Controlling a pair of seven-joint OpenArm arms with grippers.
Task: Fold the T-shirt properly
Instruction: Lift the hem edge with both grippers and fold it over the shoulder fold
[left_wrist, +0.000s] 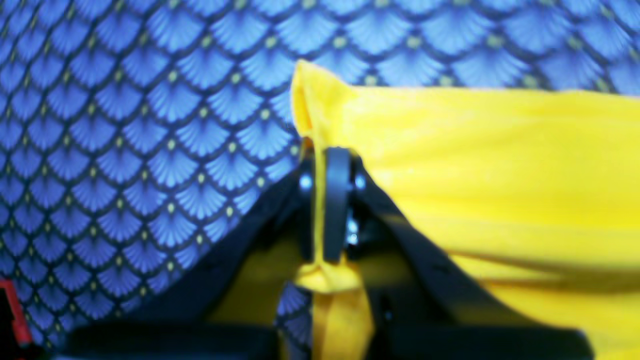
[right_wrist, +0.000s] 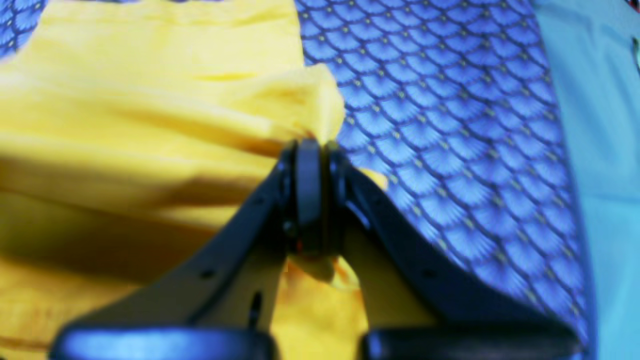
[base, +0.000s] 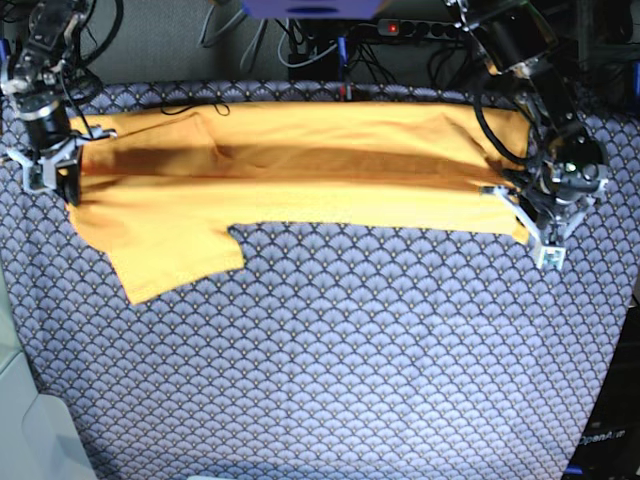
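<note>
Surface: blue-grey scale-patterned cloth (base: 350, 340) spread over the whole work area, fan-shaped scales with small pale dots, lying flat under everything
Background: dark cables (base: 300, 40) and a power strip (base: 420, 27) with a red light along the far edge in the base view
T-shirt (base: 290, 165): yellow-orange, stretched sideways into a long band across the far half of the cloth, from one arm to the other; a lengthwise crease runs through its middle with a darker shadowed strip along it
Sleeve (base: 175, 265): one short sleeve sticks out toward the near side at the base view's left, lying flat on the cloth
Right gripper (right_wrist: 311, 195): at the left end of the shirt in the base view, dark fingers pressed together on a bunched edge of yellow fabric; a peak of cloth rises just past the fingertips and a small fold shows below them
Left gripper (left_wrist: 330, 210): at the right end of the shirt in the base view, fingers closed on a thin gathered strip of yellow fabric that runs between them, with a pointed corner of the shirt standing up beyond the tips
Shirt seen from the wrists: in the left wrist view the yellow spreads to the right of the fingers; in the right wrist view it spreads to the left, wrinkled in soft folds
Pale surface (right_wrist: 600, 150): light blue-green area beyond the cloth's edge in the right wrist view
</note>
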